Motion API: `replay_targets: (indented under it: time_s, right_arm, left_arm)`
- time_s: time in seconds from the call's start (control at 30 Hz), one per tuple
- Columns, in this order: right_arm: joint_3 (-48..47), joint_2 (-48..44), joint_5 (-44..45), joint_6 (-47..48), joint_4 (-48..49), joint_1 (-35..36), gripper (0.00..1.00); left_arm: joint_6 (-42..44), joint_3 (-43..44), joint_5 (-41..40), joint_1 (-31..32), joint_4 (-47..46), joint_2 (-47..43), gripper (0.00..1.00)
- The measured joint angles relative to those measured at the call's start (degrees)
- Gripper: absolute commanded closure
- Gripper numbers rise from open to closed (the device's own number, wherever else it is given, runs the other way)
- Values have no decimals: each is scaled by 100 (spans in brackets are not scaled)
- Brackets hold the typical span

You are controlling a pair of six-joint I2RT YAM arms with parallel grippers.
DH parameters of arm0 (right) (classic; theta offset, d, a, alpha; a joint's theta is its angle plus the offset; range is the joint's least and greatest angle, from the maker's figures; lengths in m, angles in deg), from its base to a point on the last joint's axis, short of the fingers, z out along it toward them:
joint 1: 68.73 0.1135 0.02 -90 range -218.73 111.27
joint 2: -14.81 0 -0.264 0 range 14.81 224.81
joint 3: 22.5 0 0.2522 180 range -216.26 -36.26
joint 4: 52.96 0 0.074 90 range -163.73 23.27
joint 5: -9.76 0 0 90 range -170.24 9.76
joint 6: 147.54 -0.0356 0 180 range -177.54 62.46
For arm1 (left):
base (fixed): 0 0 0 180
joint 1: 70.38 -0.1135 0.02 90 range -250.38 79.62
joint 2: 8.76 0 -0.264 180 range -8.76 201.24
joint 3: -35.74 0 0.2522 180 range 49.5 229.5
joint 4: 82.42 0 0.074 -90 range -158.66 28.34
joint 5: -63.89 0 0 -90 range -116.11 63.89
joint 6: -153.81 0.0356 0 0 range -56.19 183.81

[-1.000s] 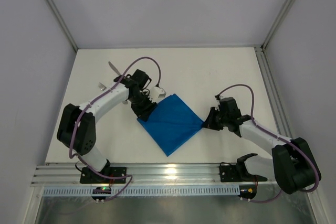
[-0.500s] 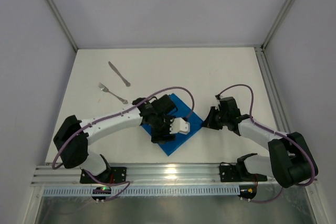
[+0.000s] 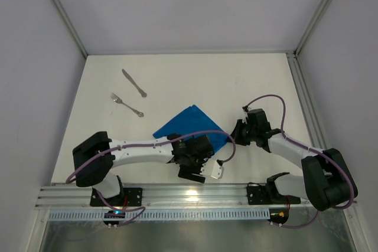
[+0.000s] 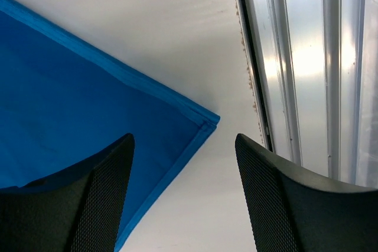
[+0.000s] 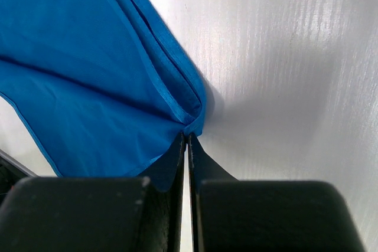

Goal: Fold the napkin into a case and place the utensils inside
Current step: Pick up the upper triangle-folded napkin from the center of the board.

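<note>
Right tool pinched the napkin at its right corner, seemingly to anchor it, while left tool hovered wide over the near corner.

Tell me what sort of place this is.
Probably a robot test cell in a lab: a white table boxed in by plain panels, two arms bolted to a metal rail, and only a napkin, knife and fork laid out.
</note>
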Motion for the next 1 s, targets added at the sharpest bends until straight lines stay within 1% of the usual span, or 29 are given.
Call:
replay_targets:
  time_s: [0.17, 0.37, 0.47, 0.53, 0.57, 0.6, 0.77, 0.83, 0.9, 0.93, 0.97, 1.0]
  right_arm:
    - [26, -2, 4, -2, -2, 0, 96]
    - [28, -2, 4, -2, 0, 0, 96]
    - [28, -2, 4, -2, 0, 0, 96]
    - [28, -2, 4, 0, -2, 0, 96]
    - [26, -2, 4, 0, 0, 0, 96]
    - [28, -4, 4, 0, -2, 0, 96]
    - [26, -31, 2, 20, -7, 0, 96]
    - [26, -33, 0, 26, -9, 0, 96]
    - [26, -33, -2, 35, -11, 0, 96]
    - [26, -33, 0, 42, -11, 0, 96]
    - [26, -33, -2, 46, -11, 0, 96]
    - [26, -33, -9, 48, -11, 0, 96]
  left_arm:
    - [-85, -142, -48, 114, -376, 155, 31]
    - [-76, -275, 162, 144, -376, 295, 32]
    - [-76, -284, 138, 149, -387, 393, 35]
    - [-85, -286, 63, 151, -442, 450, 42]
    - [-85, -289, 2, 155, -485, 455, 51]
    - [-101, -289, -48, 155, -525, 468, 54]
    - [-107, -317, -236, 155, -688, 472, 69]
    - [-103, -332, -293, 155, -741, 470, 72]
    - [-92, -348, -345, 162, -796, 468, 80]
    - [-98, -352, -367, 164, -820, 468, 87]
    - [-105, -361, -409, 164, -859, 468, 91]
    - [-94, -367, -444, 164, -901, 468, 97]
